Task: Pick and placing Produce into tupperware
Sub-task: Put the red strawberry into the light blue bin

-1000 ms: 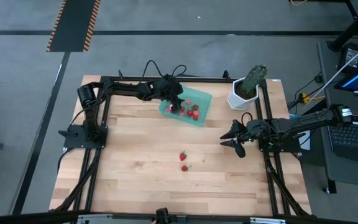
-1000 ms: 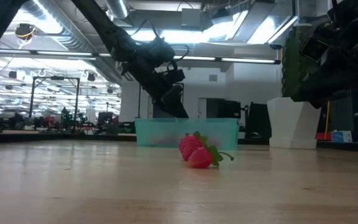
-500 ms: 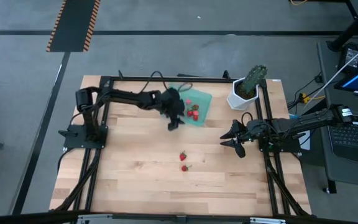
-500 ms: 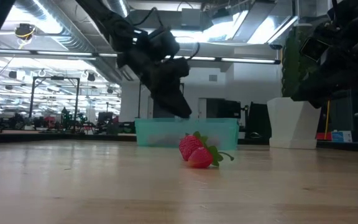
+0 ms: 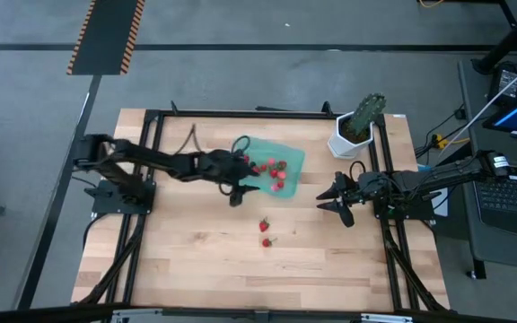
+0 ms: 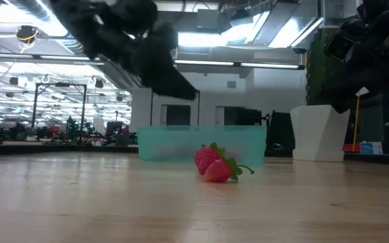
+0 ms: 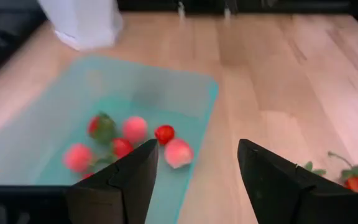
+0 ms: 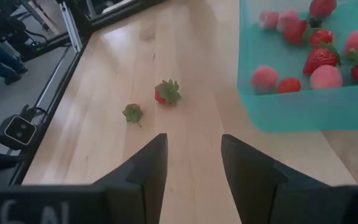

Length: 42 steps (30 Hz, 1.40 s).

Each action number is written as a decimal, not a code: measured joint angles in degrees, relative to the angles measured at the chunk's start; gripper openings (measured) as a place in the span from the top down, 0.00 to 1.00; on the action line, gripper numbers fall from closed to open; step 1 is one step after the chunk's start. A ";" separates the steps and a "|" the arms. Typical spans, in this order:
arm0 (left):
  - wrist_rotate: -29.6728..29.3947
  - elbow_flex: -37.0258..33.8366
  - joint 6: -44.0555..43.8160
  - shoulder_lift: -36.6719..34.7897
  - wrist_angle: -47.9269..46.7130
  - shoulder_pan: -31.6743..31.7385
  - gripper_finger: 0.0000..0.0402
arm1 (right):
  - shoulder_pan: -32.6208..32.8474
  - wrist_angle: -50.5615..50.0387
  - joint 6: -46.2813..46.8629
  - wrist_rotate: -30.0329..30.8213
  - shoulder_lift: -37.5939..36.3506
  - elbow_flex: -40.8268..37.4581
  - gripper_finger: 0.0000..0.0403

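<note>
The teal tupperware [image 5: 275, 167] rests flat on the table toward the far edge, with several red and pale pink berries [image 7: 124, 140] inside. Two more strawberries [image 5: 265, 233] lie on the wood nearer the middle, seen also in the right wrist view [image 8: 166, 92] and low view [image 6: 215, 165]. My left gripper [image 5: 235, 192] is open and empty, raised above the table just off the tupperware's near-left corner [image 7: 197, 155]. My right gripper [image 5: 328, 201] waits open to the right of the strawberries [image 8: 194, 146].
A green cactus-like plant in a white pot [image 5: 355, 127] stands at the far right corner, right of the tupperware. Black frame rails [image 5: 146, 206] run along the table's left, right and far sides. Bare wood [image 5: 240, 269] stretches toward the near edge.
My left gripper has drawn back out of the tupperware, rising and moving toward the near-left, and now hangs off its near-left corner. The tupperware has slid a little toward the near edge and turned slightly. The two strawberries on the wood have stayed put.
</note>
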 joint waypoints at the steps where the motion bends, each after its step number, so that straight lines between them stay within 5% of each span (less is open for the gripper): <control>1: -0.91 -0.79 -0.02 -1.81 0.11 -0.34 0.46 | 0.01 0.26 0.08 0.00 0.12 0.00 0.62; 8: -3.31 -6.57 0.88 -11.74 3.50 -7.26 0.47 | 0.00 4.51 0.87 0.00 1.98 -0.02 0.62; 16: -17.89 -15.53 -0.77 -16.70 13.18 -17.29 0.47 | 2.00 6.89 -0.42 0.15 8.15 4.00 0.62; 23: -22.42 -18.30 -1.86 -16.58 18.98 -21.03 0.46 | 4.76 -4.12 -8.01 5.11 21.89 19.79 0.62; 35: -25.20 -29.04 -1.72 -16.54 38.68 -25.26 0.47 | 7.54 -20.95 -17.75 5.04 48.84 45.01 0.62; 42: -25.24 -31.07 -1.92 -16.54 40.30 -27.88 0.46 | 8.28 -28.40 -26.88 4.45 59.43 57.13 0.62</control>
